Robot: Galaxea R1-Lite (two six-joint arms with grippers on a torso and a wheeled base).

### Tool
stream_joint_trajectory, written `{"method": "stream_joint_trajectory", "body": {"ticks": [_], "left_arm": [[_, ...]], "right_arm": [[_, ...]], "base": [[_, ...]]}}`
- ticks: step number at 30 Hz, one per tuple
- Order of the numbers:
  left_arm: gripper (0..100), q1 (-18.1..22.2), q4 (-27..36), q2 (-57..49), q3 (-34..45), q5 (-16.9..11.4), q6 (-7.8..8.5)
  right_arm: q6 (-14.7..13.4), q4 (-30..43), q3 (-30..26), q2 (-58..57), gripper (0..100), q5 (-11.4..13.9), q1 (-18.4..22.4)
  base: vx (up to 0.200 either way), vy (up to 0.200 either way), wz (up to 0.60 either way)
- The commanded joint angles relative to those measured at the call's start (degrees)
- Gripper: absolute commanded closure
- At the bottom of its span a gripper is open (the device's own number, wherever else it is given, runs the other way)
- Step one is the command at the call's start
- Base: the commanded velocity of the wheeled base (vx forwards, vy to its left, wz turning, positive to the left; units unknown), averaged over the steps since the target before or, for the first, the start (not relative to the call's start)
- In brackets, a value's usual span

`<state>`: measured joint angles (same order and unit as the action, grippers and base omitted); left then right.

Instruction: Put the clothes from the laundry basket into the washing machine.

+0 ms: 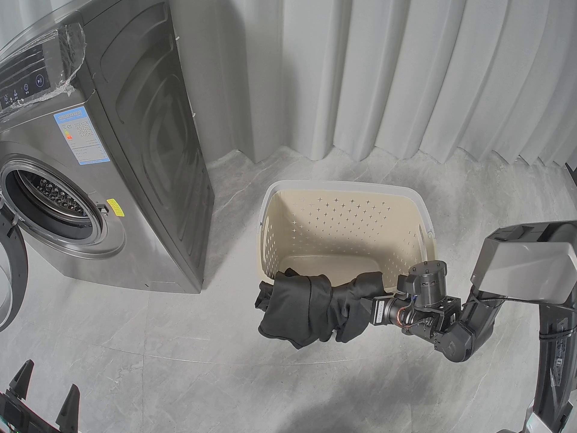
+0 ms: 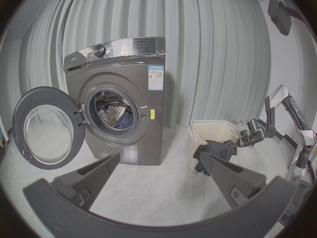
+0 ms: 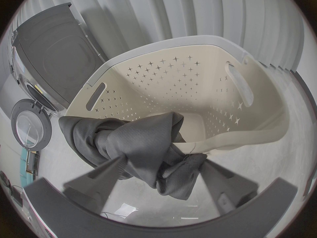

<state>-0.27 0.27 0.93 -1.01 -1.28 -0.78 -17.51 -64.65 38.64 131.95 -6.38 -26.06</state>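
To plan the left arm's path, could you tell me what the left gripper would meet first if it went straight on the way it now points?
Probably the washing machine: the open left gripper points at its lower front panel, though depth is unclear and the floor may come first.

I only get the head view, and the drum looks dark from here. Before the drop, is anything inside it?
Observer: Yes. The left wrist view shows a blue garment lying in the drum of the washing machine.
Operator: Is the door out of the way?
Observer: The door is swung wide open to the side, clear of the opening.
Operator: How is the right arm's hold?
Observer: The right gripper is still closing on the dark garment, which is bunched into a thick bundle.
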Motion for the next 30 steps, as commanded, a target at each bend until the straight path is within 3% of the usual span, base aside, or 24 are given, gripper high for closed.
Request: {"method": "stream_joint_trajectory", "body": {"ticks": [1,10,20,30], "left_arm": [[0,0.0,0.0,-0.84,0.92,-0.04,-0.1],[0,0.0,0.0,-0.84,0.92,0.05,-0.19],[0,0.0,0.0,-0.84,0.92,0.05,-0.19],[0,0.0,0.0,-0.84,0.92,-0.04,0.16]], "right_arm": [[-0.07,-0.04,1.08,1.2,100,0.31,-0.04],[-0.34,-3.2,-1.11,-0.73,100,0.57,-0.66],[-0.34,-3.56,-11.13,-18.31,100,0.57,-3.82],[-0.51,-2.68,-12.63,-37.2,100,1.81,-5.58]], "base": [[0.0,0.0,0.0],[0.0,0.0,0.0],[0.0,0.0,0.0],[0.0,0.0,0.0]]}}
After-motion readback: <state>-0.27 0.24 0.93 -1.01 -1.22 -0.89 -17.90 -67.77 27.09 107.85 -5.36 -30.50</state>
